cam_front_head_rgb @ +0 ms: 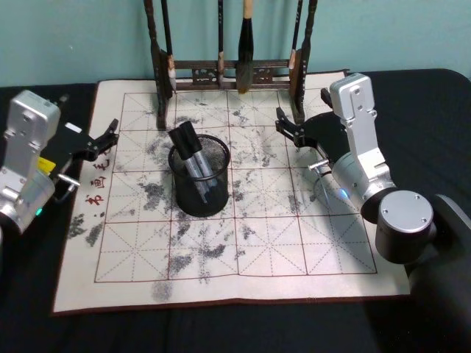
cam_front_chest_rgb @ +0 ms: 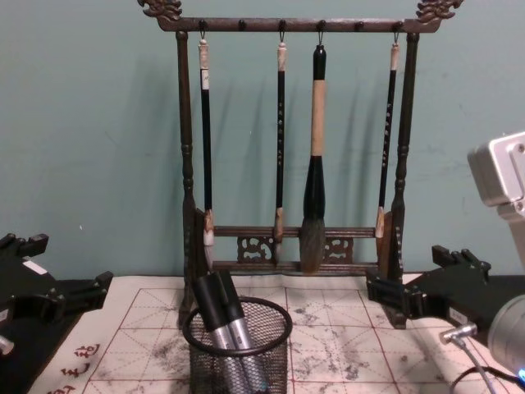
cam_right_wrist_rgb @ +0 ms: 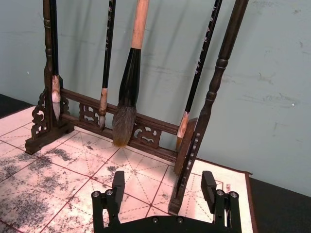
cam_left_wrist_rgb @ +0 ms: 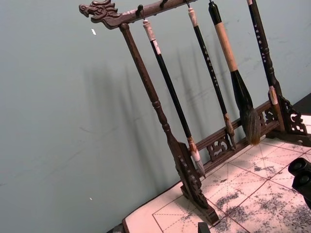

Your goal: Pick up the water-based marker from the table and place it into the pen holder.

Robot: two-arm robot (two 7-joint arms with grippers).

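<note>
A white felt calligraphy mat (cam_front_head_rgb: 221,243) with red grid lines and grey ink smudges covers the dark table (cam_front_head_rgb: 434,103) before a teal wall (cam_front_chest_rgb: 90,139). The small black wire-mesh pen holder (cam_front_head_rgb: 199,176) stands mid-mat, holding silver black-capped markers (cam_front_head_rgb: 193,158). Behind stands a tall dark wooden brush rack (cam_front_chest_rgb: 295,131). The left gripper (cam_front_head_rgb: 107,137) and right gripper (cam_front_head_rgb: 288,129) hover open and empty at the mat's sides.

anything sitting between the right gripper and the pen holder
No object: in the head view, between the right gripper and the pen holder lies bare ink-smudged mat.
</note>
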